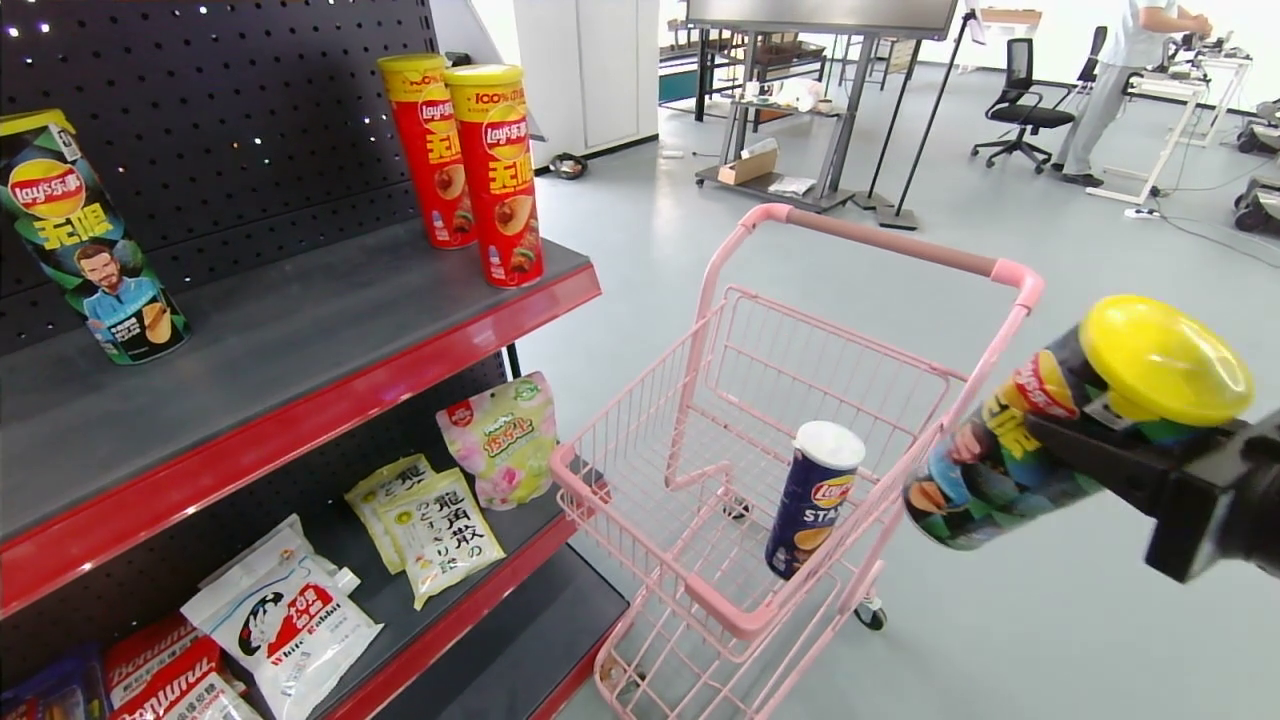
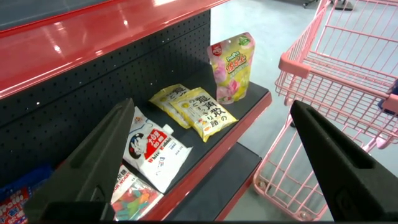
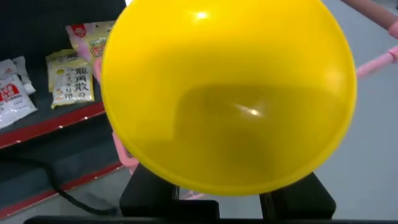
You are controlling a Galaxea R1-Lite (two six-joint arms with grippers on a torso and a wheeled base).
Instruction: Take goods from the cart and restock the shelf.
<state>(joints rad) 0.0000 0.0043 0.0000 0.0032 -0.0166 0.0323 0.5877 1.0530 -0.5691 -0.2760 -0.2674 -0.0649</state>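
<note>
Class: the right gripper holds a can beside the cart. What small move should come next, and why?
Probably draw the right gripper further right, away from the cart, before turning to the top shelf. Its can is only just outside the cart, tilted, and a matching can stands upright there beside bare shelf.

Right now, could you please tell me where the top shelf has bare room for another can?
The grey top shelf is bare between the green chip tube and two red tubes. The lower shelf is crowded with snack bags.

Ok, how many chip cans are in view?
5: two red cans and one green can on the top shelf; blue can in the cart; yellow-lidded can in the right gripper. More may be hidden.
</note>
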